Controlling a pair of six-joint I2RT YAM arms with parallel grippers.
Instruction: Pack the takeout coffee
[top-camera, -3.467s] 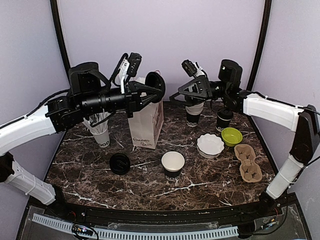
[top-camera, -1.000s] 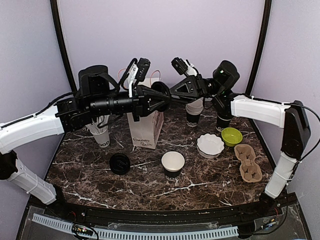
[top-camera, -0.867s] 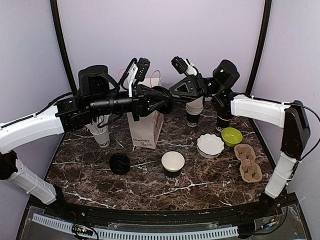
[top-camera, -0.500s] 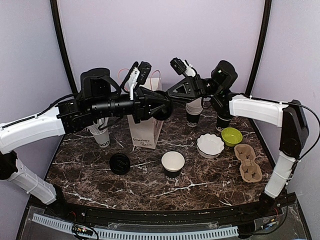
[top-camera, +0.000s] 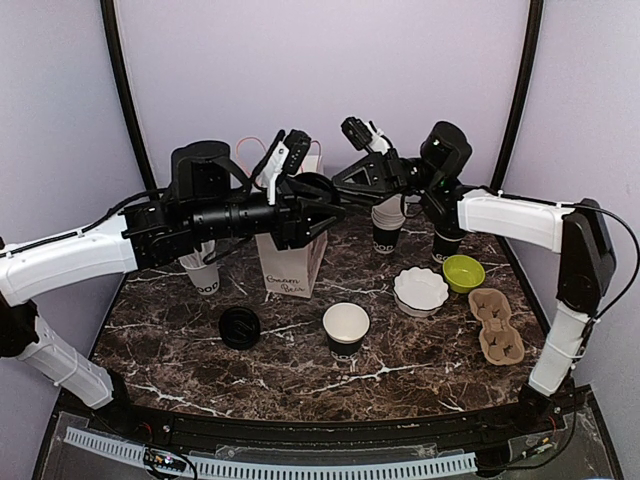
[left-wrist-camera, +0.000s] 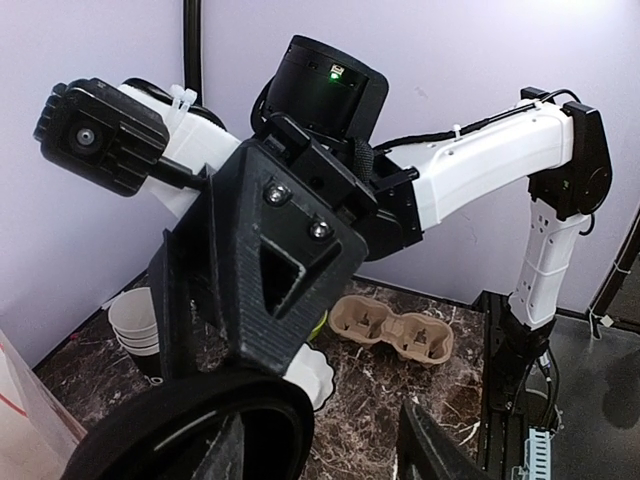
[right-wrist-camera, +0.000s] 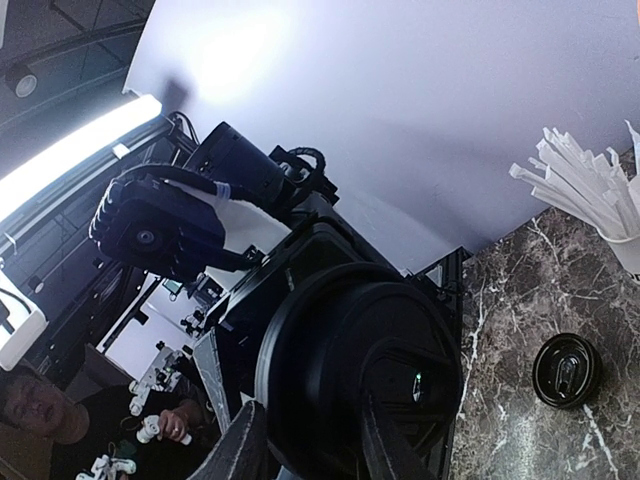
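Facing right gripper, black lid in front of paper bag

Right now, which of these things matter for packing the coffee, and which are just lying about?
In the job: black lid in the left jaws, lidded cup at back right, paper bag.

Lying about: cup stack, cup of sticks, open cup, loose lid, white bowl, green bowl, cardboard carrier.

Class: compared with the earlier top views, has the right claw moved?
Yes. The right claw has shifted left, away from the cup stack and toward the paper bag.
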